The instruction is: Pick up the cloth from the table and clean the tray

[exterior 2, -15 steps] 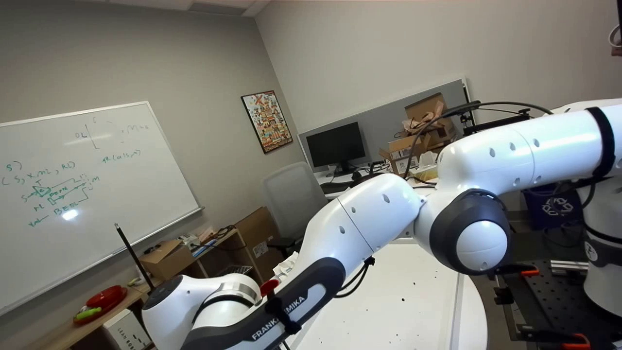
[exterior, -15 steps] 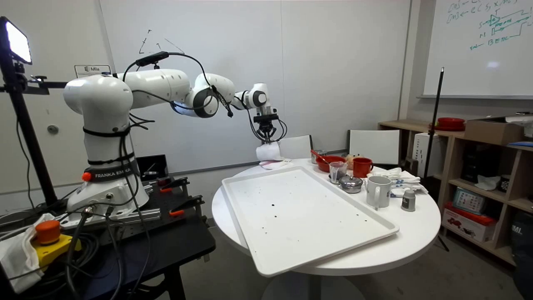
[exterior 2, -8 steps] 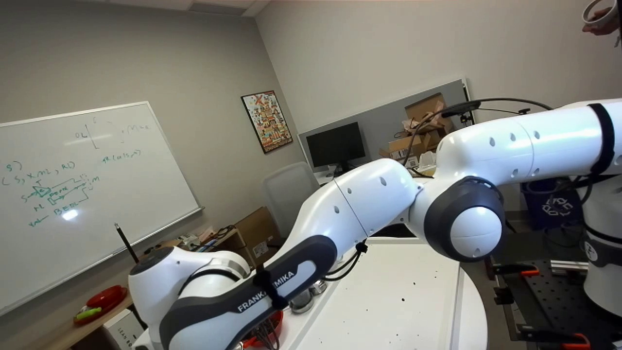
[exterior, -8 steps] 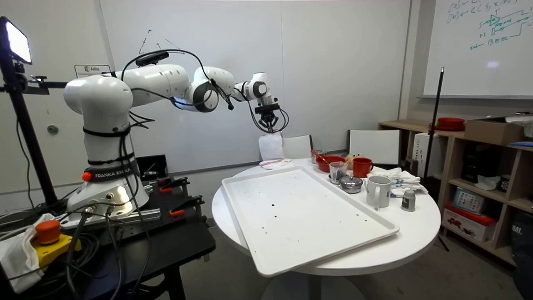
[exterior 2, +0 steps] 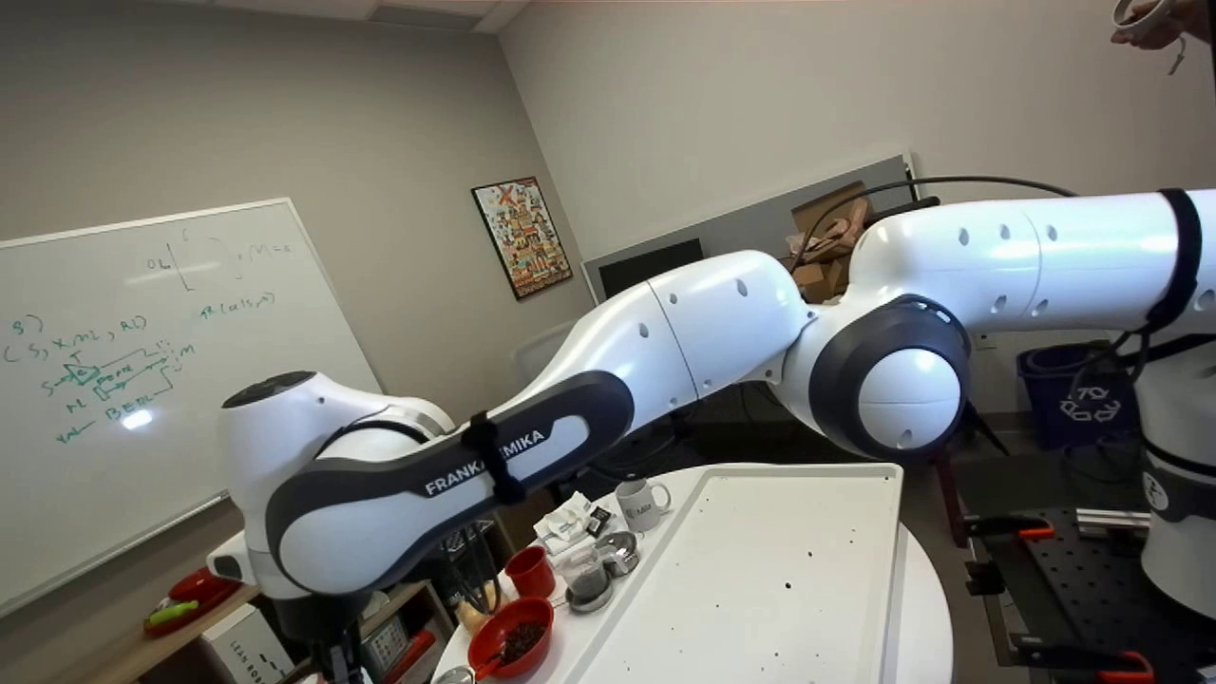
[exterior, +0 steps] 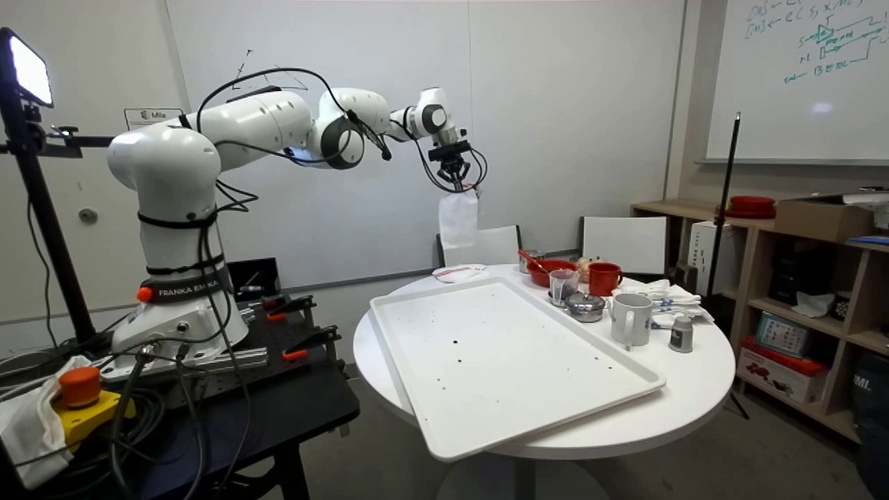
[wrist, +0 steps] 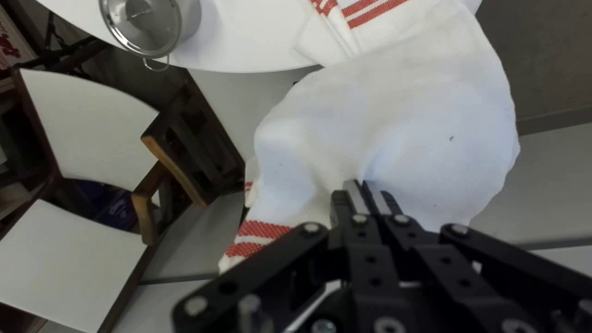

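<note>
One gripper [wrist: 360, 186], closed tight on the cloth [wrist: 397, 115], hangs high at the far side of the table [exterior: 694, 392] in an exterior view. The tray [exterior: 514, 375] lies lower and nearer in that view, one short end closest to the gripper, its long axis running away, dark specks [exterior 2: 788, 585] dotting it; I judge the wipe would best start at that close end. Against a second ago, the gripper is higher and the cloth, then bunched at a striped towel [exterior: 459, 273], hangs lengthwise, clear of it.
</note>
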